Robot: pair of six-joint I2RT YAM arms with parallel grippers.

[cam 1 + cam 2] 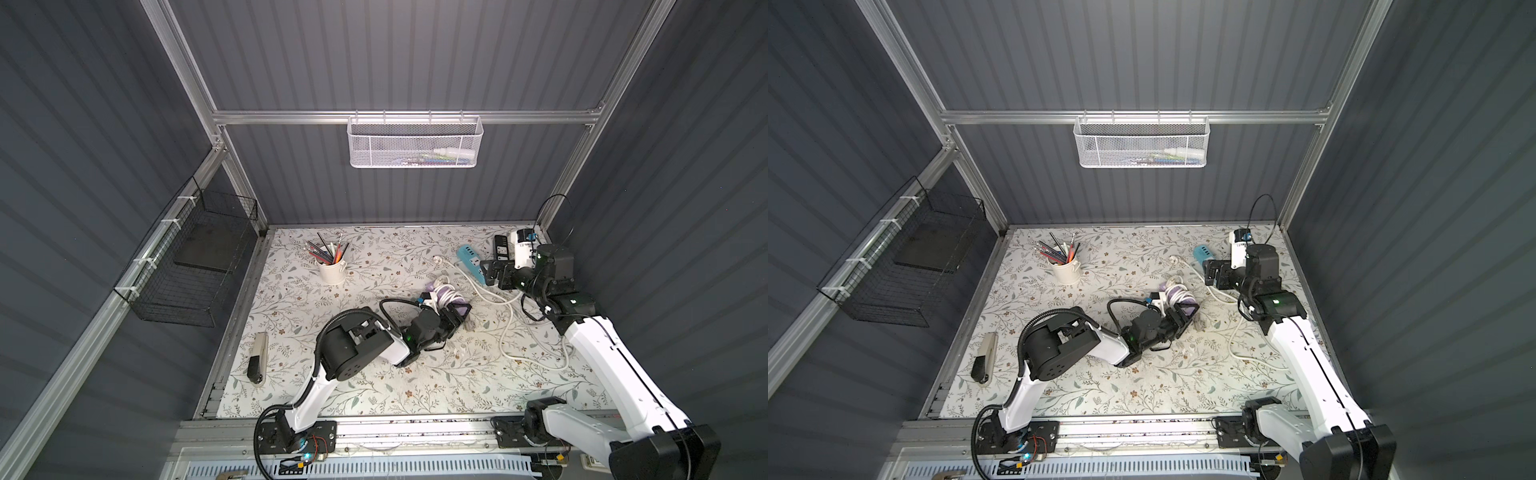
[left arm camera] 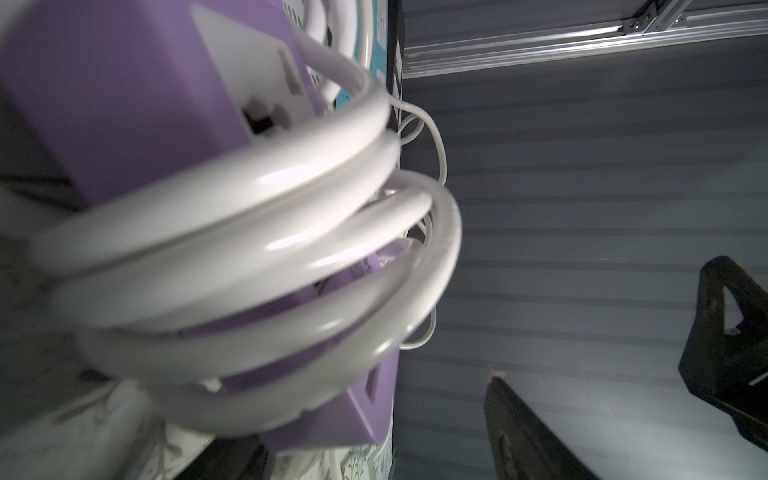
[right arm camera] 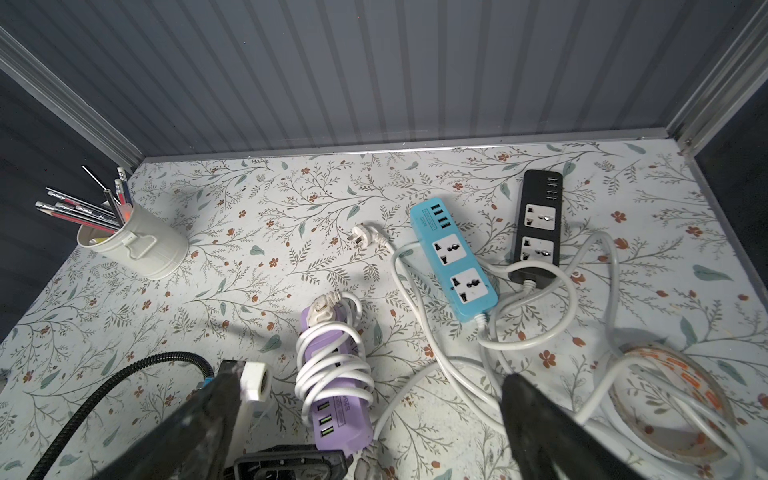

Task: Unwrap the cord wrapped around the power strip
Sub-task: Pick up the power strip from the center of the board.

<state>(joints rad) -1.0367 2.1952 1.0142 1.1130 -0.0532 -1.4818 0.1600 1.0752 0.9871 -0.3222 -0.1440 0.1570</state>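
The purple power strip (image 3: 336, 409) lies mid-table with its white cord (image 3: 332, 365) coiled several times around it and the plug (image 3: 322, 309) tucked on its far end. It shows in both top views (image 1: 446, 296) (image 1: 1177, 296). My left gripper (image 1: 457, 313) (image 1: 1185, 316) (image 2: 382, 440) straddles the strip's near end. Its jaws are open, and a wide gap shows between one finger (image 2: 523, 432) and the purple body (image 2: 124, 95). My right gripper (image 1: 490, 272) (image 3: 374, 436) hovers wide open above the table at the back right, holding nothing.
A blue power strip (image 3: 455, 257) and a black one (image 3: 538, 224) lie at the back right, their loose white cords looping over the table. A clear tape roll (image 3: 673, 399) sits among them. A pencil cup (image 1: 331, 266) stands back left, a stapler (image 1: 257, 361) near the left edge.
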